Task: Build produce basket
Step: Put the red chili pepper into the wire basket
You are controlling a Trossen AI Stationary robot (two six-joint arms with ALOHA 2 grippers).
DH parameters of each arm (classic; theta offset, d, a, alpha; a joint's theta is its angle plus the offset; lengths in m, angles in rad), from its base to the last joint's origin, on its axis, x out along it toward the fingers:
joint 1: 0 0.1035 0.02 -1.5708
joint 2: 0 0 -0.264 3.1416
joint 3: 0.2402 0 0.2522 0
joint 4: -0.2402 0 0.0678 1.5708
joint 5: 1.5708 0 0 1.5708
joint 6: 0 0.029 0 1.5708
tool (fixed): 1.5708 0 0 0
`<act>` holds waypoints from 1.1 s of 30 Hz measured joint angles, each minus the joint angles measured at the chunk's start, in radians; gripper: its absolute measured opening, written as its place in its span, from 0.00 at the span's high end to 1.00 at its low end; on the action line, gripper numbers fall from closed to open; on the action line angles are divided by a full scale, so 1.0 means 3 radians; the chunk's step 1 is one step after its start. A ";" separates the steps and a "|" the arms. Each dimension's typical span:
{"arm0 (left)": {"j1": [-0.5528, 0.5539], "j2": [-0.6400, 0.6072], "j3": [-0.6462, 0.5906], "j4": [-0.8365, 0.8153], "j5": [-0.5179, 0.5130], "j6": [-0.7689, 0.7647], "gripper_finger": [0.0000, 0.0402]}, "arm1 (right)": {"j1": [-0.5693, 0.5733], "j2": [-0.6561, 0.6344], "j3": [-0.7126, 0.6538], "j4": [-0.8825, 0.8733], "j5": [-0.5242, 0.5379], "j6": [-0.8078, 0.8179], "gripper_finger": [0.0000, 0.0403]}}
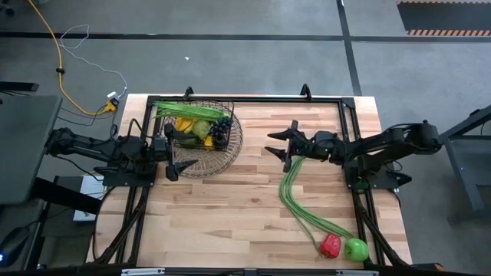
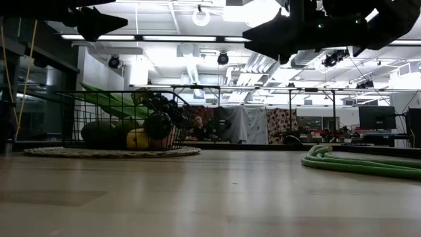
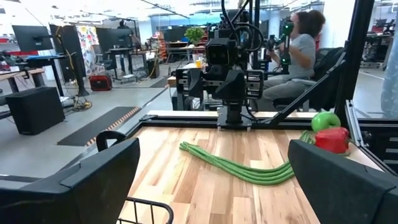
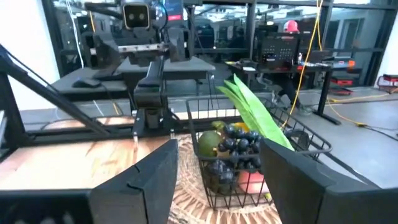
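The dark wire basket (image 1: 201,134) stands on a round woven mat at the table's far left. It holds leafy greens (image 1: 188,111), yellow fruit, a green pear and dark grapes (image 4: 239,144). Long green beans (image 1: 299,201) lie on the wood right of centre. A red pepper (image 1: 331,245) and a green apple (image 1: 356,249) sit at the near right. My left gripper (image 1: 174,150) hovers open at the basket's left side. My right gripper (image 1: 280,143) hovers open above the beans' far end, pointing toward the basket.
A black frame (image 1: 322,100) runs along the table's far and side edges. Bare wood lies between basket and beans (image 1: 230,207). Beyond the table a person (image 3: 298,43) sits at a desk.
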 joint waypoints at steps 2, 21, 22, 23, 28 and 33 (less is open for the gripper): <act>0.0001 0.0000 -0.0051 0.0104 0.0000 0.0013 0.00 | 0.0000 0.0007 0.0022 -0.0001 0.0001 0.0004 0.46; 0.0175 0.0000 -0.0122 0.0225 0.0292 -0.0077 0.00 | 0.0050 -0.0019 0.0030 -0.0364 -0.0178 0.1137 0.46; 0.0175 0.0000 -0.0122 0.0225 0.0292 -0.0077 0.00 | 0.0079 -0.0042 0.0040 -0.0573 -0.0283 0.1363 0.46; 0.0175 0.0000 -0.0122 0.0226 0.0290 -0.0077 0.00 | 0.0119 -0.0076 0.0084 -0.0899 -0.0405 0.1596 0.46; 0.0175 0.0000 -0.0123 0.0227 0.0277 -0.0077 0.00 | 0.0610 -0.0180 0.0588 -0.3291 -0.0641 0.2743 0.46; 0.0174 0.0000 -0.0124 0.0227 0.0275 -0.0077 0.00 | 0.1431 -0.0144 0.1137 -0.5068 -0.0804 0.4268 0.46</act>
